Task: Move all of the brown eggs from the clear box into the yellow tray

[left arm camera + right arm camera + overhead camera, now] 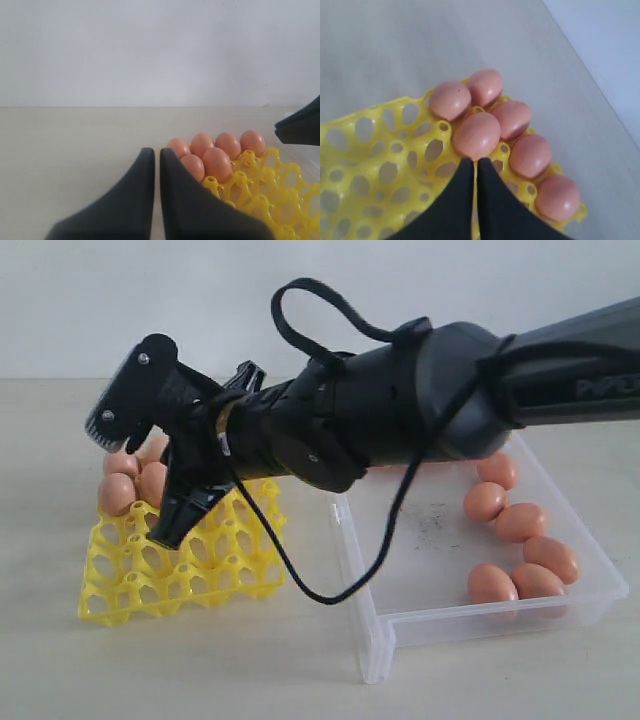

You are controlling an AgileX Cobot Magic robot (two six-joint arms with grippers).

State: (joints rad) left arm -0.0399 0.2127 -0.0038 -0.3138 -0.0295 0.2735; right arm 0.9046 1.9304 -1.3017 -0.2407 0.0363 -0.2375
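1. Yellow tray [130, 590]: six brown eggs [476, 135] seated at one corner.
2. Clear box [440, 550], beside tray: at least six eggs remaining.
3. Right gripper [476, 167], above tray: clenched, empty.
4. Left gripper [156, 160], near tray: clenched, empty.

Lab-like: bare tabletop [200, 670], white wall [100, 300]

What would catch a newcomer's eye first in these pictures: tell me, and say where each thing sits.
The black right arm fills the exterior view, stretching from the right across to the yellow tray, its jaws shut and empty close to the eggs there. Six brown eggs cluster in one corner of that tray. Six more eggs show along the right side of the clear box.
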